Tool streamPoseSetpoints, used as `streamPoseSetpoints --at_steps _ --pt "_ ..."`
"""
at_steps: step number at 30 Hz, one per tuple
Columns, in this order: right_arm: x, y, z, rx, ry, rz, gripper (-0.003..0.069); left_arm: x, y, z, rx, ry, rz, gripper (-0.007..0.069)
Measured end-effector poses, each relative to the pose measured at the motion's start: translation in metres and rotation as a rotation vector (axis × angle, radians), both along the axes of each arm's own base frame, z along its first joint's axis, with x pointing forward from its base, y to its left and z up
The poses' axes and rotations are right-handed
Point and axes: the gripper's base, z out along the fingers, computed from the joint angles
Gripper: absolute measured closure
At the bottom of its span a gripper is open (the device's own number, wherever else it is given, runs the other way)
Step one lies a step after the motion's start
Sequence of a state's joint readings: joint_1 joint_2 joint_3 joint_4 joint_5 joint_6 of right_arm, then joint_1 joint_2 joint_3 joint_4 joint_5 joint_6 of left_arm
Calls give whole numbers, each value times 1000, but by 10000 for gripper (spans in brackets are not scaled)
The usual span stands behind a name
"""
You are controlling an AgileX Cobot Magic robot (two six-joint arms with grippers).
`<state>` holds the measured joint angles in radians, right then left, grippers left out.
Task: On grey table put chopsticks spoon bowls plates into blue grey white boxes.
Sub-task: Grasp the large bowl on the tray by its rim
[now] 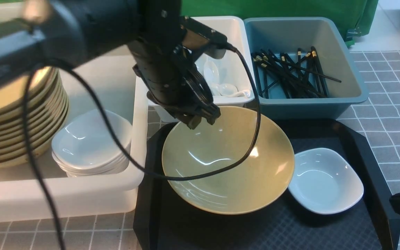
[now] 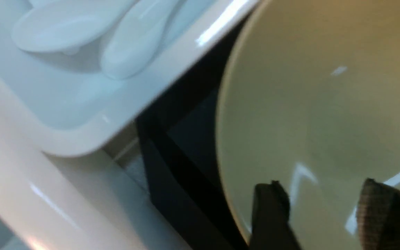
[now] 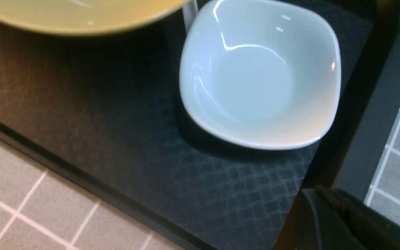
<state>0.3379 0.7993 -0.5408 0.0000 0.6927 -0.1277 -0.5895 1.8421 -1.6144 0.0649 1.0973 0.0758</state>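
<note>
Several tan bowls [image 1: 227,166], three bins.

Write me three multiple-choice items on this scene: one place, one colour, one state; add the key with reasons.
1. Where are the chopsticks?
A) on the grid-lined table
B) in the blue-grey box
C) on the black tray

2. What colour is the large bowl on the black tray?
A) tan-yellow
B) green
C) red

3. How is the white dish on the tray lying?
A) upside down
B) open side up
C) inside the big tub

Key:
1 B: the chopsticks lie inside the blue-grey box.
2 A: the large bowl shows a tan-yellow inside.
3 B: the white dish shows its hollow inside.
</note>
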Motion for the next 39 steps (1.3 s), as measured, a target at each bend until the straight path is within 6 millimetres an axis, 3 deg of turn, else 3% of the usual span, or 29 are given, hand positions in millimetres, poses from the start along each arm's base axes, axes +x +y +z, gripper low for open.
streamPoseSetpoints --at_steps 6,10,17,23,24,25,29,33,36,39 --pt "0 1 0 11 3 -3 626 19 -5 -33 97 18 -5 201" --pt "0 1 0 26 2 -5 625 26 -7 -52 141 36 -13 194" --pt "1 2 2 36 -15 -7 625 26 -12 -65 123 92 -6 207" --pt "1 2 2 39 -20 -7 625 25 -14 -68 116 113 -43 375" --pt "1 2 2 39 -20 -7 625 25 -15 -67 109 111 -41 452" --pt "1 2 2 39 -20 -7 625 25 -16 -67 95 108 -36 477" --pt "1 2 2 39 -20 -7 625 22 -17 -54 57 104 -32 525" --pt "1 2 2 40 -21 -7 625 13 -16 -29 -28 93 -36 594" --pt "2 2 3 42 -26 -7 625 5 -9 3 -145 56 -36 617" --pt "2 2 3 45 -35 -7 625 4 12 39 -265 -22 -26 614"
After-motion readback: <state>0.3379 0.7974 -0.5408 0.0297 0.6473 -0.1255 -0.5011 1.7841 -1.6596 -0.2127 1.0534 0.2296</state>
